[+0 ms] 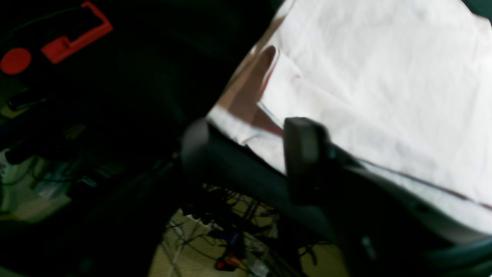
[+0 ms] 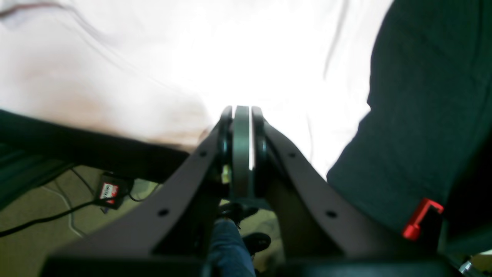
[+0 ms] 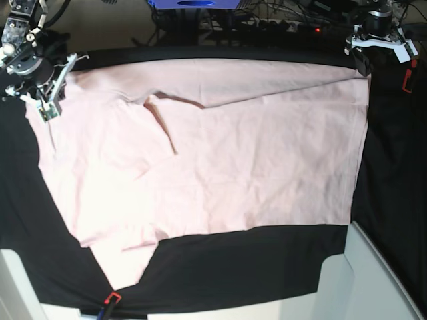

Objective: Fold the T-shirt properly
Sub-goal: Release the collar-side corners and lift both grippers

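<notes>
The pale pink T-shirt [image 3: 220,153] lies spread plain side up across the black-clothed surface [image 3: 267,267], one arm at each far corner. The right end effector [image 2: 241,115] has its jaws pressed together at the shoulder end, though I can't see cloth between them. The left end effector [image 1: 246,138] stands parted at the hem corner, gripping nothing. For a clean fold, I'd say both should pinch their corners firmly and lift evenly together.

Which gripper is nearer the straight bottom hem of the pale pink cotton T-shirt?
Left. The left gripper is at the hem's far corner; the right gripper is at the T-shirt's opposite, sleeve end.
</notes>
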Motion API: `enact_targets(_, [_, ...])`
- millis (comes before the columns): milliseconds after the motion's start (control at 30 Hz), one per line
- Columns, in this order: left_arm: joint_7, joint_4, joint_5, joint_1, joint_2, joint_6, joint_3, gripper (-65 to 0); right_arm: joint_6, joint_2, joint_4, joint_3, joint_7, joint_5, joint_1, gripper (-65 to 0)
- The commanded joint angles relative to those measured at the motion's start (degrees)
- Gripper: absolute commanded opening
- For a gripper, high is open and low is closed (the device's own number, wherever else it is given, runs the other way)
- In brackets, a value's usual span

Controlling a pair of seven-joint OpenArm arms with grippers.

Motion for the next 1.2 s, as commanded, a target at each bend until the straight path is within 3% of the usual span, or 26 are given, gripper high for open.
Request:
enact_targets(0, [-1.3,0.5,-0.7,0.5,-0.7,-0.3,-0.5,-30.1,-0.2,0.3,0.9,0.2,1.1,0.2,0.0,-64.3])
enact_targets(500, [-1.2,-5.0,-0.7,-5.2,0.0,-0.3,0.2,-30.1,-0.2,0.3,0.9,0.3,1.0,0.2,0.0,-64.3])
enact_targets(867, [-1.2,-5.2,-0.7,-7.2,0.0,-0.3,5.7,-31.1,-0.2,0.2,0.9,0.2,0.6,0.2,0.0,-64.4])
enact_targets(933, [-1.2,-5.2,-0.8,-7.2,0.0,-0.3,5.7,-38.5,-0.2,0.2,0.9,0.3,0.6,0.2,0.0,-64.4])
enact_targets(1033, [-1.2,-5.2,-0.8,-7.3,0.0,-0.3,5.6,-56.8,-0.2,0.2,0.9,0.3,0.6,0.2,0.0,-64.4])
enact_targets(1167, [-1.2,-5.1,-0.8,-7.3,0.0,-0.3,5.5,-61.8,-0.2,0.2,0.9,0.2,0.6,0.2,0.0,-64.4])
